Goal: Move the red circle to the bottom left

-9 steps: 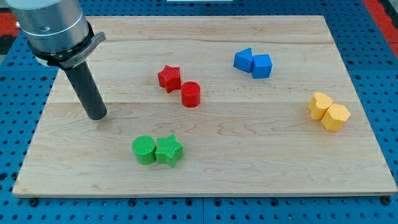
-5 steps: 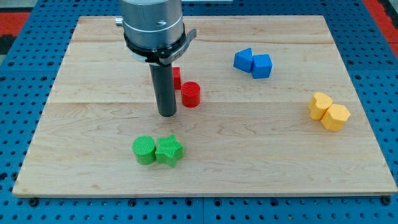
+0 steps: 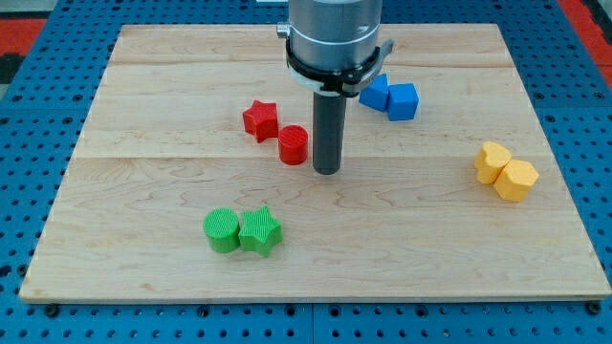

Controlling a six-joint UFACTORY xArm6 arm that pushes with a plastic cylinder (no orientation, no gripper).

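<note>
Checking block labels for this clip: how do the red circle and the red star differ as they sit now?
The red circle is a round cylinder; the red star has points. The circle sits nearer the view's bottom and right, the star up and to the left. My tip stands just right of the circle, with a slight gap; the star is farther from it. Both are red and lie close together on the board.

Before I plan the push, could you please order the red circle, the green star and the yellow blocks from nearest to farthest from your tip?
From my tip:
1. Red circle, just to its left.
2. Green star, below and left.
3. Yellow blocks, far at the view's right.
</note>
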